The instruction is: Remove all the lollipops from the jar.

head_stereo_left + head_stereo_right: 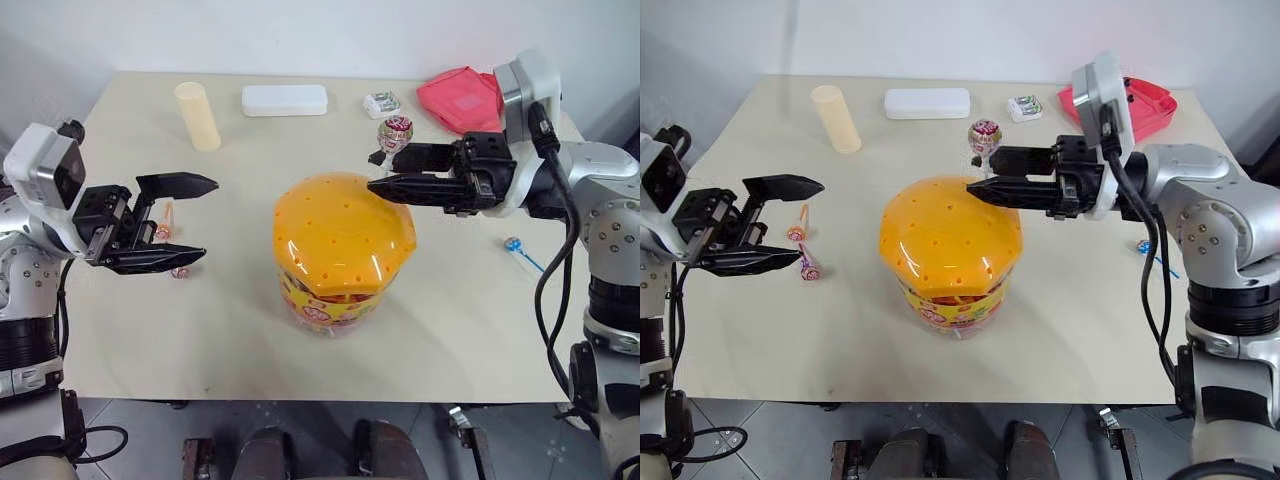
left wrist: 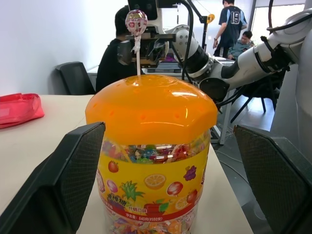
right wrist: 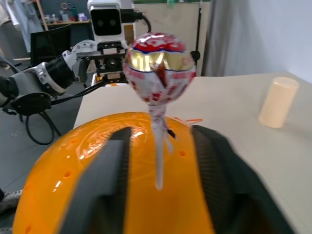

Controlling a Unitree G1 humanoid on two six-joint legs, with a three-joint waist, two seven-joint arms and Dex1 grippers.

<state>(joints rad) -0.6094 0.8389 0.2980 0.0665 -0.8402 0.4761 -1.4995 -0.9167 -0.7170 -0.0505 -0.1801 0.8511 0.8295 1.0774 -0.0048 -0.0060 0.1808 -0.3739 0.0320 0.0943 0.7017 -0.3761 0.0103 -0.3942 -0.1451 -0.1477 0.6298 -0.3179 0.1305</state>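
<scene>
The right gripper (image 1: 980, 188), partly open around the thin white stick of a light, pink-and-silver-wrapped round lollipop (image 1: 984, 133) still planted in the orange holed lid of the clear plastic jar (image 1: 950, 245), is judged best kept low on that slippery stick.

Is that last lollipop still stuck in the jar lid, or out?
In, upright: the pink-silver lollipop has its white stick planted in the orange lid of the jar, between the right gripper fingers.

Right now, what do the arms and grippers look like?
Both arms are silver-grey metal with rounded joints and black cables. Each wrist has a white camera housing. The left gripper and right gripper each have two black, tapered fingers on a black block.
</scene>
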